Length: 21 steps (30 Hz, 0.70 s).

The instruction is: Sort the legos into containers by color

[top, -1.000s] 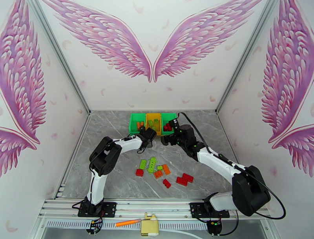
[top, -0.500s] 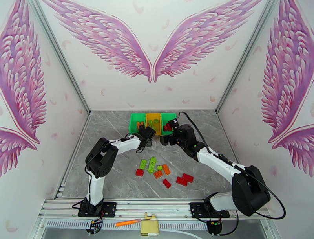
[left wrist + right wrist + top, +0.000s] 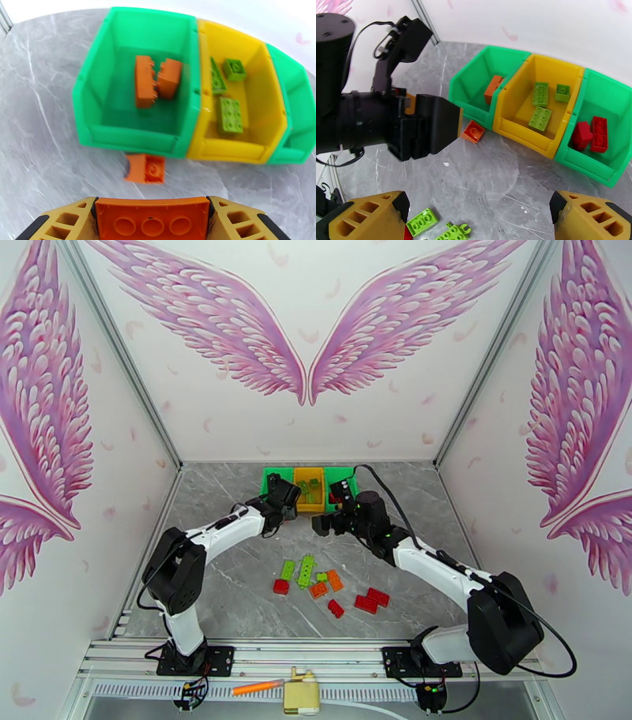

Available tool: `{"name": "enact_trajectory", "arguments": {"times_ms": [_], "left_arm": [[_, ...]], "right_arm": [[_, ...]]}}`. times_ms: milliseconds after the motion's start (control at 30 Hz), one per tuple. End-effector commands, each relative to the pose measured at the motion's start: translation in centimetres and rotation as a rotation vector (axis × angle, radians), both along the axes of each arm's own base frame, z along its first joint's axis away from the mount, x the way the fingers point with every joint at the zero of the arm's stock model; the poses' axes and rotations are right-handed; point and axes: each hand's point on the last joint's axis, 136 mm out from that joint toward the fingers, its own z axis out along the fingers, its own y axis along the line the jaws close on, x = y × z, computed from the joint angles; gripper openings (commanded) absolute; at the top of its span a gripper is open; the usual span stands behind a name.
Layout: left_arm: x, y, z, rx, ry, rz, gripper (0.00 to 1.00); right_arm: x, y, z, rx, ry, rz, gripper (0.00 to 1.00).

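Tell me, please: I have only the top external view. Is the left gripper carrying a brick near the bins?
Observer: Yes. In the left wrist view the left gripper clamps an orange brick between its fingers.
Operator: Is something lying on the table in front of the bins?
Observer: One loose orange brick lies on the table just outside the front wall of the left green bin.
Operator: And the right gripper, is it busy?
Observer: No. In the right wrist view the right gripper is open, with nothing between its fingers.
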Motion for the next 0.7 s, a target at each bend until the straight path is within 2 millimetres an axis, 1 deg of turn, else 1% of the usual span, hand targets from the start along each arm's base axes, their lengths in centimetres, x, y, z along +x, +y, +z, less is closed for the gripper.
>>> {"name": "enact_trajectory", "arguments": {"times_ms": [0, 133, 200, 300, 500, 667], "left_arm": [[2.8, 0.2, 0.6, 0.024, -0.021, -0.01, 0.63], [6.1, 0.8, -0.3, 0.031, -0.023, 0.004, 0.62], [8.0, 1.1, -0.5, 0.032, -0.029, 0.012, 0.62], [10.2, 1.3, -1.0, 0.024, -0.026, 0.018, 0.62], [13.6, 1.1, -1.9, 0.014, -0.023, 0.017, 0.62], [15.3, 0.6, -1.9, 0.015, -0.019, -0.005, 0.62]], "right_arm": [[0.5, 1.3, 1.9, 0.046, -0.028, 0.025, 1.0], [0.6, 1.4, 1.9, 0.039, -0.032, 0.024, 1.0], [0.7, 1.3, 1.7, 0.03, -0.031, 0.02, 1.0], [0.7, 1.2, 1.3, 0.017, -0.027, 0.017, 1.0], [1.1, 1.2, 0.8, 0.004, -0.022, 0.012, 1.0], [1.4, 1.4, 0.8, 0.004, -0.023, 0.012, 1.0]]}}
